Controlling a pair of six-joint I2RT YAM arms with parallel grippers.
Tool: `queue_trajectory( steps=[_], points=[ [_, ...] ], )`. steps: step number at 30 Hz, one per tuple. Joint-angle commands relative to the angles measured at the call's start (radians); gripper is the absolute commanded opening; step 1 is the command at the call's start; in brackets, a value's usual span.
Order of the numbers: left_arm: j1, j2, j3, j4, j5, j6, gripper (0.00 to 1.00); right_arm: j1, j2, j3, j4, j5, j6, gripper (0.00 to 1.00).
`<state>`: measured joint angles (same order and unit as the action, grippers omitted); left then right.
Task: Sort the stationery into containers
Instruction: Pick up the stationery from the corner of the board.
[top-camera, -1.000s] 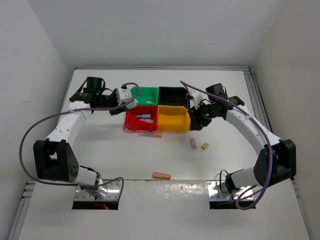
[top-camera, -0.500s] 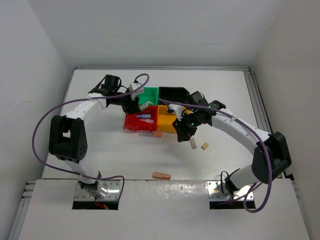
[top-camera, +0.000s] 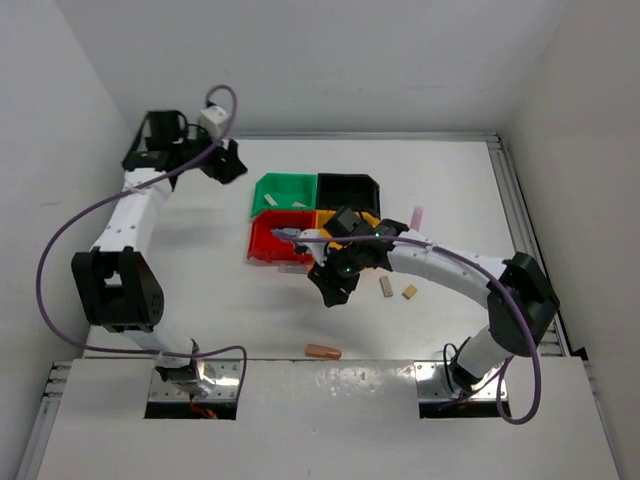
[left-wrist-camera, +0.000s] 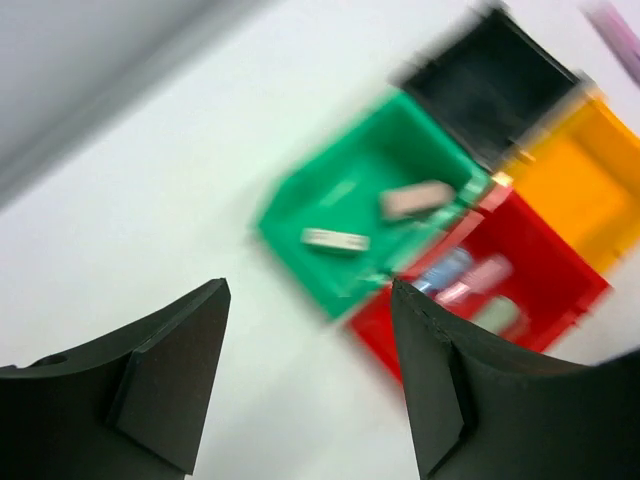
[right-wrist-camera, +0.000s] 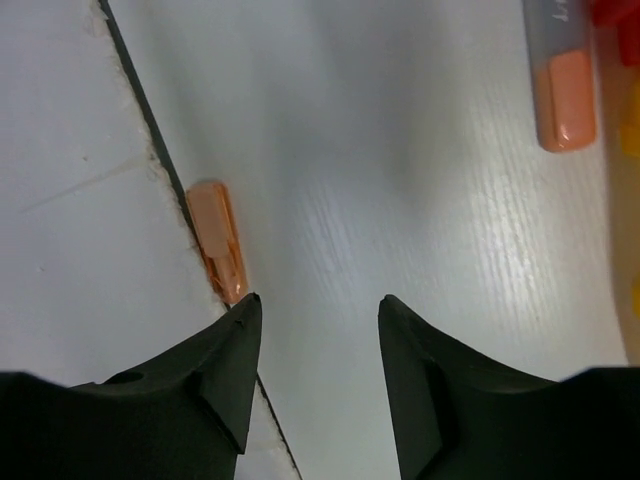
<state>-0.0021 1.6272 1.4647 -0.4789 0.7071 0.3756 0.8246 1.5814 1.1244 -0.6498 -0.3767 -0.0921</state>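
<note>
Pulled left gripper (left-wrist-camera: 308, 300) back off green bin (left-wrist-camera: 290, 215) — jaws wide, empty, two pieces (left-wrist-camera: 418, 199) lying inside. Swung right gripper (right-wrist-camera: 317, 310) low over table (right-wrist-camera: 400, 200), jaws apart, holding nothing — orange stick (right-wrist-camera: 218, 240) near, by seam (right-wrist-camera: 150, 130). Next: line up, pinch.

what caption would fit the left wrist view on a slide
Open left fingers above the table, looking down on the green bin holding two small pieces, red bin beside it.
</note>
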Motion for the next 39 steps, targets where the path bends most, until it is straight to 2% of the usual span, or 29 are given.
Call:
queue_trajectory(
  steps=[1,4,6,16,24,27,34,39],
  points=[
    [0.109,-0.096,0.074,0.036,-0.067,-0.170,0.72,0.074,-0.021,-0.040,0.081,0.035,0.080,0.51],
    [0.171,-0.151,0.022,-0.003,-0.089,-0.182,0.72,0.148,-0.037,-0.092,0.114,0.062,0.080,0.52],
    [0.182,-0.210,-0.065,0.000,-0.087,-0.156,0.72,0.191,-0.028,-0.098,0.127,0.068,0.072,0.52],
    [0.209,-0.369,-0.265,0.003,-0.129,-0.121,0.72,0.245,0.054,-0.136,0.176,0.095,0.074,0.52],
    [0.221,-0.460,-0.351,-0.012,-0.166,-0.119,0.72,0.251,0.104,-0.149,0.196,0.098,0.119,0.61],
    [0.223,-0.490,-0.377,-0.024,-0.175,-0.107,0.72,0.306,0.112,-0.167,0.211,0.120,0.111,0.61],
    [0.225,-0.540,-0.414,-0.058,-0.190,-0.058,0.72,0.350,0.132,-0.184,0.240,0.159,0.124,0.61],
    [0.223,-0.566,-0.440,-0.069,-0.202,-0.052,0.72,0.369,0.149,-0.198,0.288,0.268,0.133,0.58]
  ],
)
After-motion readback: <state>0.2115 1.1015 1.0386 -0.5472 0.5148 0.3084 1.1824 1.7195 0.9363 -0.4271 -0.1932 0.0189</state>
